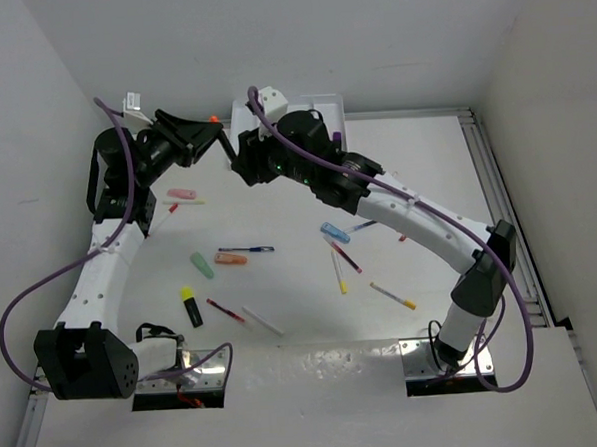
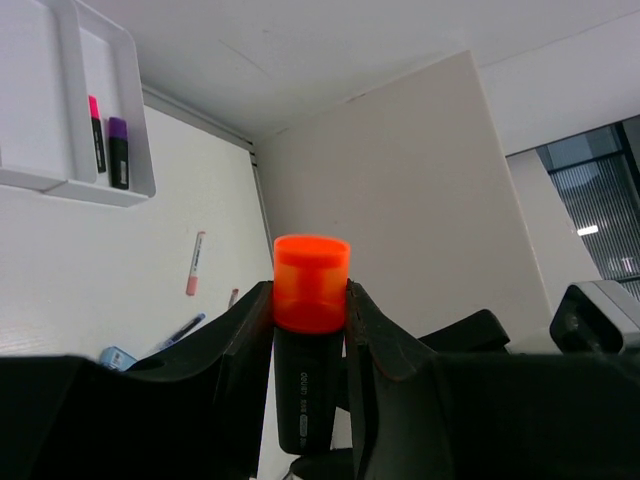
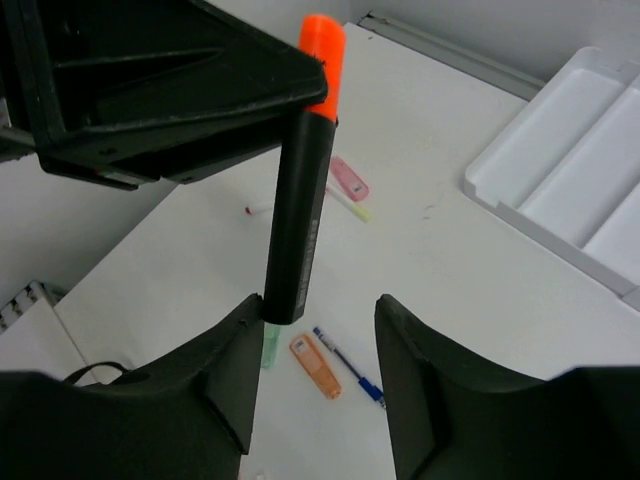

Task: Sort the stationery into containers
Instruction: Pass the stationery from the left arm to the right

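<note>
My left gripper (image 1: 217, 138) is shut on a black highlighter with an orange cap (image 2: 311, 283) and holds it upright in the air, gripped by the cap. My right gripper (image 3: 315, 315) is open around the highlighter's lower end (image 3: 295, 240), which touches its left finger (image 3: 225, 350). The two grippers meet at the back left, in front of the white tray (image 1: 330, 108), which is mostly hidden by the right arm. The tray (image 2: 137, 130) holds a pink highlighter (image 2: 97, 132) and a purple one (image 2: 118, 152) in one compartment.
Loose stationery lies mid-table: a pink item (image 1: 181, 194), a green highlighter (image 1: 202, 265), an orange one (image 1: 230, 258), a blue pen (image 1: 250, 249), a yellow-black highlighter (image 1: 192, 307), a blue highlighter (image 1: 335, 232) and several thin pens (image 1: 338, 271). White walls close in on the left and at the back.
</note>
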Available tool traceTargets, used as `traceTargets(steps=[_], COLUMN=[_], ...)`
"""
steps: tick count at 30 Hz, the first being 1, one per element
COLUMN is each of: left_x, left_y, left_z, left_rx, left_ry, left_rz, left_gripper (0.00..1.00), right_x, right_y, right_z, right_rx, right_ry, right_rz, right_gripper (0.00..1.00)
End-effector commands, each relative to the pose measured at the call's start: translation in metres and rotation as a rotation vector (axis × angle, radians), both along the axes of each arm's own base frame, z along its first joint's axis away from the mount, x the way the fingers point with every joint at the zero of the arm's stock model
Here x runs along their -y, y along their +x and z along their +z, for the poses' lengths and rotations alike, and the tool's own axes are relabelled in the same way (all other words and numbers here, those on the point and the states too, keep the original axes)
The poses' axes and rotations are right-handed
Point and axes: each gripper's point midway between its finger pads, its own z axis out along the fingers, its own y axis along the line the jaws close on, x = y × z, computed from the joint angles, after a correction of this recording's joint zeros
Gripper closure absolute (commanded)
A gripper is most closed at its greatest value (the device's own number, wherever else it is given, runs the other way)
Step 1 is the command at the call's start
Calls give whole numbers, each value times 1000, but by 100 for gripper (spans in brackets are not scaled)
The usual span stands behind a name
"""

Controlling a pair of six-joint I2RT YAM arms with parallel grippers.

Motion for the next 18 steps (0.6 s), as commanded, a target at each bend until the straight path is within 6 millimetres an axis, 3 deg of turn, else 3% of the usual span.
traceTargets(steps=[1, 6, 10, 18], left_x=[2, 1, 2, 3], left_y=[-14, -15, -14, -16], left_z=[17, 14, 15, 15], left_rx=[50, 40, 42, 44], left_ry=[-21, -32, -40, -53], left_rz=[-19, -16, -22, -32], left_gripper=[100, 100, 100, 100], right_x=[4, 1, -3, -7], right_y=[12, 12, 10, 9], right_z=[34, 33, 29, 21], right_rx=[92, 101, 96, 95], right_ry=[35, 28, 23, 5], right_rz=[-76, -67, -47, -24], right_gripper=[54, 60, 70, 77])
